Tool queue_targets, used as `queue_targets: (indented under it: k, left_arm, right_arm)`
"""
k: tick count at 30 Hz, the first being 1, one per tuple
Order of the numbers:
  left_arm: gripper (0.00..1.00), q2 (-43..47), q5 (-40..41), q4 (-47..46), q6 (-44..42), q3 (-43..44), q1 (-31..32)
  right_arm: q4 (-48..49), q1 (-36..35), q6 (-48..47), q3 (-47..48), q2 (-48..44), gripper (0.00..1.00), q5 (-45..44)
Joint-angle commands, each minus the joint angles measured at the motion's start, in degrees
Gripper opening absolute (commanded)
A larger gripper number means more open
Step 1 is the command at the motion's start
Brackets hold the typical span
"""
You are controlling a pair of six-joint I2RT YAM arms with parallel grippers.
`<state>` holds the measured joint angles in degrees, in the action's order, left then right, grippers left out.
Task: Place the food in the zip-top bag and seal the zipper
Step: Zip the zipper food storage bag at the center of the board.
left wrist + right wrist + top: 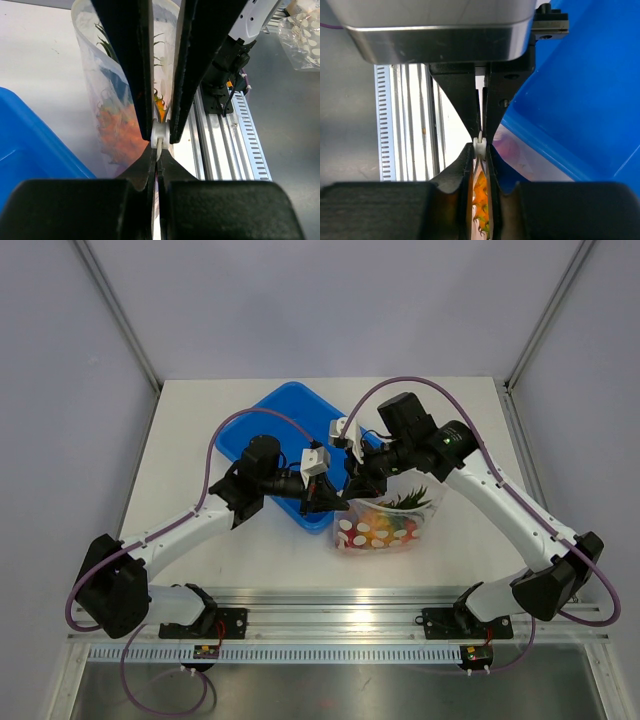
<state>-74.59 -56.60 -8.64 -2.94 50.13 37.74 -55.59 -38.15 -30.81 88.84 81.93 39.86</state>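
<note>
Blue tray (pixel 265 420) lies just far-left of the clear bag (pixel 390 525) holding a pineapple (pixel 116 134). Left claw (pixel 156 155) and right claw (pixel 480 152), tip to tip, both pinch the bag's left mouth edge.

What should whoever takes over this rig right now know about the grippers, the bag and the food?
Left gripper: shut on the zip-top bag at its top corner, next to the blue tray.
Right gripper: pinched on the white zipper slider, tip to tip with the left.
Food: inside the bag; the pineapple shows clearly.
Done: loading.
Left: draw the slider along the mouth. How much is sealed cannot be told.
</note>
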Motion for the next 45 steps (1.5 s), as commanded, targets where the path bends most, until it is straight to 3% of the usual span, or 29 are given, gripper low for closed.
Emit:
queue_targets:
  k: [1, 3, 6, 9, 20, 35, 39, 44, 45]
  left_arm:
    - [0.00, 1.02, -0.88, -3.31, 0.30, 1.20, -0.29]
    - [0.04, 0.93, -0.79, -3.22, 0.74, 1.37, -0.29]
    - [0.36, 0.50, 0.08, -1.21, 1.01, 2.69, -0.29]
    - [0.38, 0.49, 0.61, 0.82, 0.39, 3.48, -0.38]
    - [0.25, 1.99, 1.84, 1.26, 0.92, 3.66, -0.64]
    - [0.25, 3.83, 2.81, 0.12, 2.68, 3.84, -0.91]
    - [0.20, 3.14, 1.94, -0.58, 2.59, 3.66, -0.91]
    - [0.00, 1.29, 0.79, 0.38, 4.78, 4.98, -0.91]
    - [0.00, 1.03, 0.61, 0.56, 4.79, 5.15, -0.91]
  right_arm:
    - [1.36, -0.34, 0.40, 1.60, -0.02, 0.17, 2.16]
    - [1.71, -0.34, 0.57, 1.60, -0.02, 0.07, 1.81]
    - [2.76, -0.34, 1.01, 0.81, -0.89, 0.00, 1.01]
    - [4.00, -0.34, 1.63, -0.33, -1.95, 0.00, 0.22]
    - [5.49, -0.34, 2.16, -1.65, -3.62, 0.00, -1.27]
    - [5.67, -0.43, 2.77, -2.88, -4.23, 0.00, -2.33]
    - [6.29, -0.34, 3.12, -3.41, -4.68, 0.00, -2.15]
    - [5.67, -0.34, 3.21, -2.71, -4.15, 0.00, -1.36]
    - [5.67, -0.34, 3.21, -2.79, -3.97, 0.00, -1.36]
